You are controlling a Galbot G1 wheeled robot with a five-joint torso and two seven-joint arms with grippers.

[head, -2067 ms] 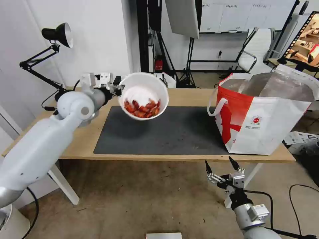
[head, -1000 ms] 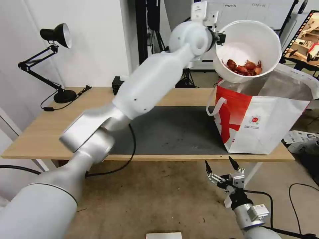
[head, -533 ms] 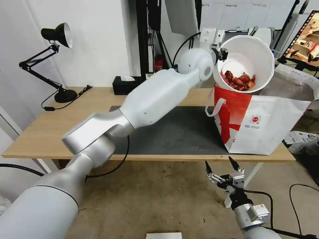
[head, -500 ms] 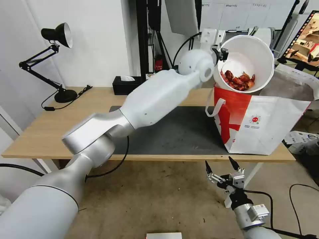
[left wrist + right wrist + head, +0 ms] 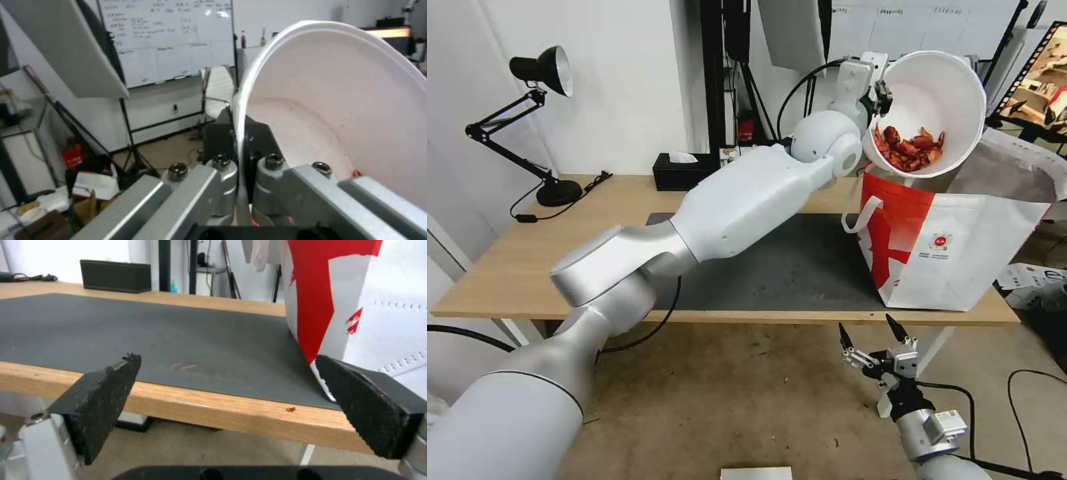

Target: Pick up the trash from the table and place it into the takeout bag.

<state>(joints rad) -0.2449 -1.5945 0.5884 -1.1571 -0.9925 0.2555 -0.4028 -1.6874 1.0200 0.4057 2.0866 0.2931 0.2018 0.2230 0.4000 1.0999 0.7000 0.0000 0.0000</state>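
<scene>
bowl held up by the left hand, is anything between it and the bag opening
Nothing visible. The left hand pinches the bowl by its rim, tilted over the near left corner of the bag. The foil-lined mouth gapes open below it, and the loop handle hangs outside. The right hand waits open in front of the table edge.

Left arm (image 5: 740, 200): glossy white shells, brushed silver elbow joint, black cable looping at 6 o'clock. Right gripper (image 5: 872, 337): pointed black textured fingers (image 5: 106, 400) on silver brackets; hex screws.
</scene>
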